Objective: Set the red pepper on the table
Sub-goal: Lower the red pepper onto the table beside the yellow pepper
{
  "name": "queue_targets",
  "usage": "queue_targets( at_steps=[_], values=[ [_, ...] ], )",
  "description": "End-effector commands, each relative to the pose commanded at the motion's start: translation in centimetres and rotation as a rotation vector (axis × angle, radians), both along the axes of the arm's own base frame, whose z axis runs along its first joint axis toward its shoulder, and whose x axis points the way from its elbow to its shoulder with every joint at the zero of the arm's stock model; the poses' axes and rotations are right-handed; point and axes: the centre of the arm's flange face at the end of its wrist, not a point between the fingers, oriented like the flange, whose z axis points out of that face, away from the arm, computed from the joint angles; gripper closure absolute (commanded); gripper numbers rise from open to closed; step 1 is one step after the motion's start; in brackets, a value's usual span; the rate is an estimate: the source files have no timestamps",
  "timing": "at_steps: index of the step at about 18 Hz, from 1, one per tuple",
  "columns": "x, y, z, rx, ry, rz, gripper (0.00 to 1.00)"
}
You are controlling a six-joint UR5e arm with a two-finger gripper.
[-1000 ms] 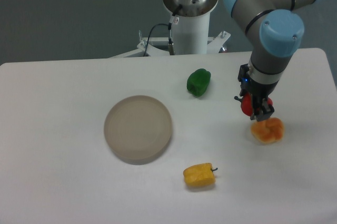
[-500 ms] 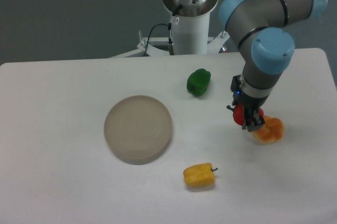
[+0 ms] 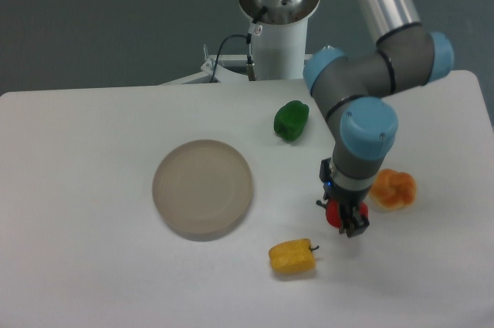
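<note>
We are carrying the red pepper [image 3: 334, 214] in our gripper [image 3: 343, 222]. The two fingers are closed on it, and only a bit of red shows between them. The pepper hangs low over the table [image 3: 93, 266], but we cannot tell if it touches the top or sits just above it.

The spot under us is bare white table. The yellow pepper [image 3: 292, 257] lies near, a little down and to one side. The orange pepper [image 3: 392, 189] lies near on the other side. The round plate [image 3: 202, 187] and the green pepper [image 3: 291, 120] are well apart from us.

So we think we are at the putting-down step. Next we should go straight down until the pepper rests on the table. Then we open the fingers and lift up slowly. We must take care not to bump the yellow pepper, and the round pepper may roll a bit when we let go.
</note>
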Motion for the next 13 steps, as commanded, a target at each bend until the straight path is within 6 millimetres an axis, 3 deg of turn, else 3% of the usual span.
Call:
queue_targets(
  at_steps=[4, 8, 12, 13],
  values=[
    [-1.3, 0.3, -2.4, 0.009, 0.022, -0.059, 0.84],
    [-1.3, -0.1, -2.8, -0.001, 0.018, -0.064, 0.68],
    [-1.5, 0.0, -2.6, 0.001, 0.02, -0.062, 0.3],
    [-1.5, 0.1, -2.3, 0.005, 0.025, -0.058, 0.05]
  ],
)
